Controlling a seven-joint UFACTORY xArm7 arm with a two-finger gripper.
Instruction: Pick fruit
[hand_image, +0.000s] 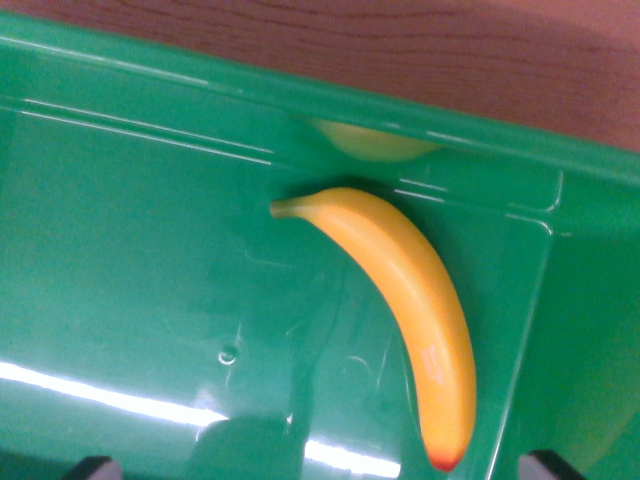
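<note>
Banana (405, 300) lies flat on the floor of a green bin (130, 250), right of centre in the frame, stem end pointing to the upper left around mid-frame, red-tipped far end at the lower right near the bottom edge. It curves down and right, running close along the step in the bin floor on the right side. A pale yellow-green rounded shape (375, 143) sits just under the bin's upper rim, above the stem, the banana's reflection in the glossy bin wall. Wooden table (400, 40) shows across the top of the frame beyond the rim. Step in hand looks like the approach to grab the banana. To do it well I'd centre over the thick middle of the banana, not the thin stem or the tip, and turn the wrist so the fingers close across its width rather than along the curve; it's smooth and rounded so an off-centre pinch would likely roll or slip. Watch the raised step on the right, a finger could catch there. Arm pose: camera looks steeply down into the bin from above, hovering, nothing touching. Gripper (320, 470) shows only as two dark tips (92, 466) at the bottom corners, set wide apart, so it reads as spread and holding nothing.
</note>
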